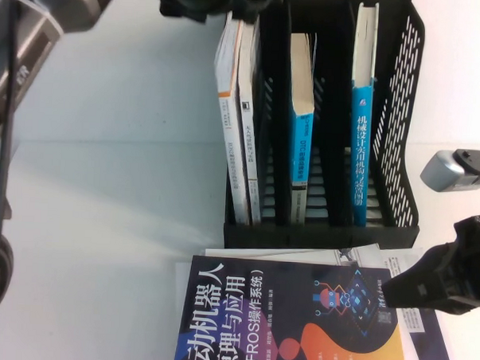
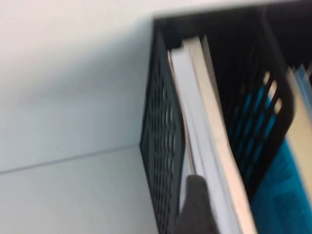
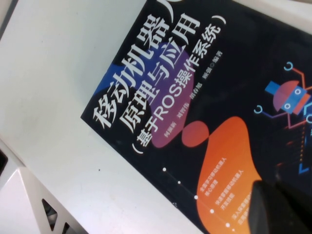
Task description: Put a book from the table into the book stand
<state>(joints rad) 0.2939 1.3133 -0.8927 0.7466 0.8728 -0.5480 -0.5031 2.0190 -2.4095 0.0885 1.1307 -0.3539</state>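
Observation:
The black book stand (image 1: 402, 115) stands upright at the back of the white table (image 1: 103, 222). The book (image 1: 246, 132), with a white spine and a small black mark, stands in the stand's left slot beside another white book (image 1: 226, 108). The left wrist view shows its page edge (image 2: 195, 131) inside the perforated outer wall (image 2: 163, 146). My left gripper (image 1: 201, 1) is at the top ends of these books. My right gripper (image 1: 415, 285) hovers low over the right edge of the dark navy book (image 1: 289, 326).
Blue-spined books stand in the middle slot (image 1: 300, 127) and the right slot (image 1: 362, 129). The navy book with orange shapes (image 3: 204, 112) lies on white sheets (image 1: 424, 339) in front of the stand. The grey device (image 1: 448, 169) at the right is part of my right gripper.

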